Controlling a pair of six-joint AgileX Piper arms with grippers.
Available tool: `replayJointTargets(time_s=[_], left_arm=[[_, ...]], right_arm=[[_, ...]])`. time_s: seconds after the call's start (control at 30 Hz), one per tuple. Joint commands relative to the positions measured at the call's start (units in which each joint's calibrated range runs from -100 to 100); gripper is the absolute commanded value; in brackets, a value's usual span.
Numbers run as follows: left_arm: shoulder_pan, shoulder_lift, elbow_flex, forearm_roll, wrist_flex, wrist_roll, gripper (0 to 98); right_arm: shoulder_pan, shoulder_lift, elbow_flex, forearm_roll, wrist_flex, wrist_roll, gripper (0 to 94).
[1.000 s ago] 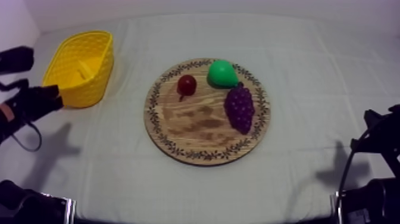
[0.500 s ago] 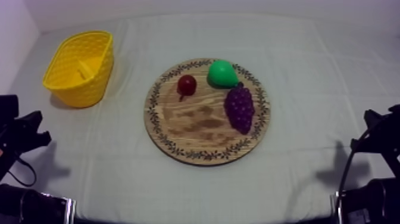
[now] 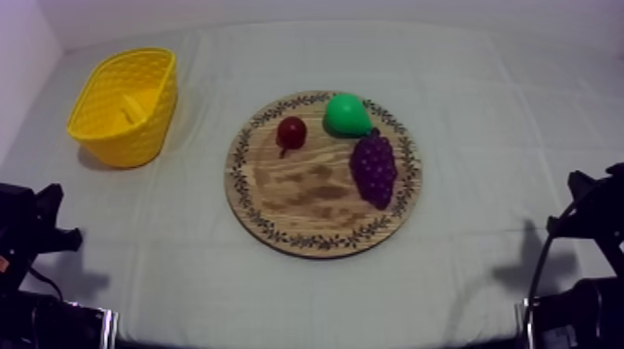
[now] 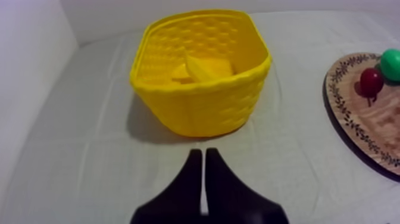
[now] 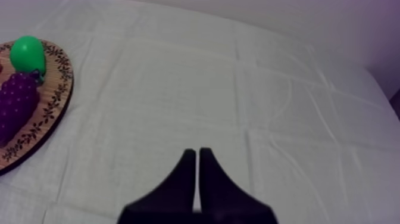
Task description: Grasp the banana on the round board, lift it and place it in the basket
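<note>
The banana (image 3: 131, 108) lies inside the yellow basket (image 3: 149, 130) at the table's far left; the left wrist view has the banana (image 4: 202, 67) resting on the floor of the basket (image 4: 202, 107). My left gripper (image 4: 201, 155) is shut on nothing, a short way in front of the basket, and sits low at the left edge as my left gripper (image 3: 63, 239) in the top view. My right gripper (image 5: 195, 152) is also shut on nothing over bare cloth, low at the right as my right gripper (image 3: 566, 206).
The round wooden board (image 3: 306, 200) in the middle carries a small red fruit (image 3: 292, 133), a green pear (image 3: 346, 114) and a bunch of purple grapes (image 3: 374, 167). Bare cloth lies between the basket and the board.
My left arm has drawn back from beside the basket toward the lower left edge of the table. The right arm and the fruit have not moved.
</note>
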Motion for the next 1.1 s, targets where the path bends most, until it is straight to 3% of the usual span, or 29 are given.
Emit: replayJointTargets(time_s=[0.0, 0.1, 0.2, 0.3, 1.07], left_arm=[[0.26, -0.05, -0.25, -0.06, 0.88, 0.98, 0.1], [0.43, -0.18, 0.01, -0.45, 0.27, 6.94, 0.1], [0.43, -0.23, 2.09, -2.08, -6.45, 14.42, 0.1], [0.38, -0.24, 3.05, -2.79, -10.24, 17.30, 0.1], [0.35, -0.25, 3.54, -3.16, -12.22, 16.09, 0.1]], right_arm=[[-0.01, -0.02, 0.02, 0.01, 0.04, 0.00, 0.3], [-0.01, -0.02, 0.02, 0.01, 0.04, 0.02, 0.3], [-0.01, -0.02, 0.02, 0.01, 0.04, 0.01, 0.3], [-0.01, -0.02, 0.02, 0.01, 0.04, 0.02, 0.3], [-0.01, -0.02, 0.02, 0.01, 0.04, 0.00, 0.3]])
